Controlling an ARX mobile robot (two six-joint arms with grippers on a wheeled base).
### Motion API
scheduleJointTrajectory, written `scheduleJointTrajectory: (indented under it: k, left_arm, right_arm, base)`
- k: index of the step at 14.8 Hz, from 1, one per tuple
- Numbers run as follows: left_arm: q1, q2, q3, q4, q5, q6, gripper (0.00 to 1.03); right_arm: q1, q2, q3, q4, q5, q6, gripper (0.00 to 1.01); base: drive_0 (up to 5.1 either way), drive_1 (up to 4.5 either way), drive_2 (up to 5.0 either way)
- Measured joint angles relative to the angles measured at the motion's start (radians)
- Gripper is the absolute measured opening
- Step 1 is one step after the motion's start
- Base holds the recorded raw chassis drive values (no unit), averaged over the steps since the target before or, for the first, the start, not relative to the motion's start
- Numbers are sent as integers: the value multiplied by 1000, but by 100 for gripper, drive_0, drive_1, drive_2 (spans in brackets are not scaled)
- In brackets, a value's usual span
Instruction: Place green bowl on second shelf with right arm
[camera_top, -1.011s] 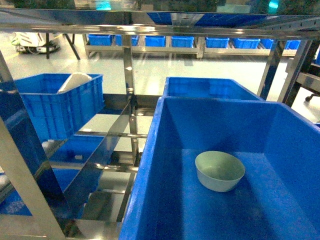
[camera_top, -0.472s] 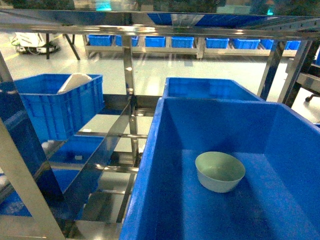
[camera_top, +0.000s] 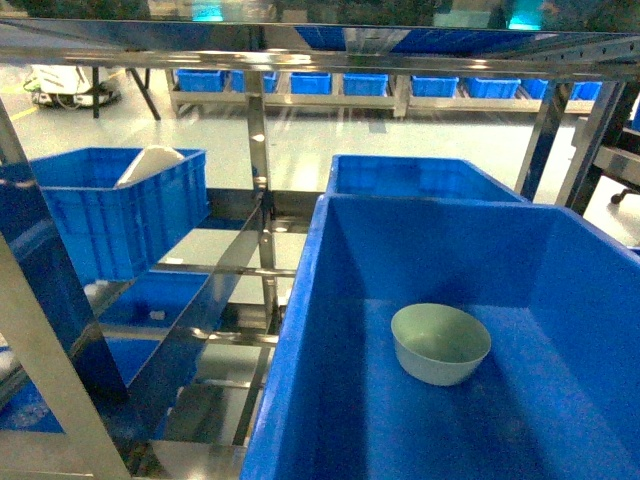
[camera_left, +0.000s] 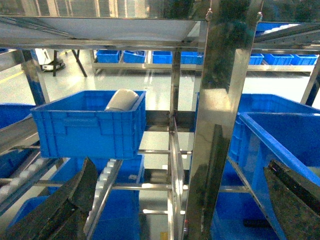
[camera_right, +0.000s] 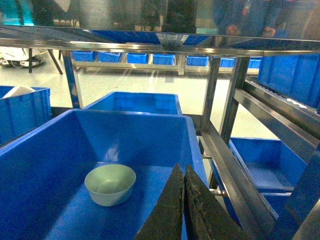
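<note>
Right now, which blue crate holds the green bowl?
The big deep crate nearest the camera; the green bowl sits upright on its floor. The left crate holds something white.

On my left I see a smaller blue crate (camera_top: 115, 205) holding a white object (camera_top: 150, 163). A second blue crate (camera_top: 415, 175) sits behind the large one. A row of blue bins (camera_top: 380, 84) lines the far floor.

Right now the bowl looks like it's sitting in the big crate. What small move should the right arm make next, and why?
Probably just back the right gripper away and finish. The green bowl sits upright on the floor of the large blue crate, with nothing touching it, and the gripper's fingers are shut and empty, short of the bowl.
</note>
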Motion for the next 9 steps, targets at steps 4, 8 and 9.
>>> scheduleJointTrajectory:
  k: [4,8,9]
  left_arm:
    - [0,0,0,0,0,0,98]
    - [0,0,0,0,0,0,98]
    - [0,0,0,0,0,0,98]
  right_arm:
    - [0,0,0,0,0,0,25]
    - [0,0,0,0,0,0,58]
    - [0,0,0,0,0,0,71]
  base:
    - [0,0,0]
    - [0,0,0]
    - [0,0,0]
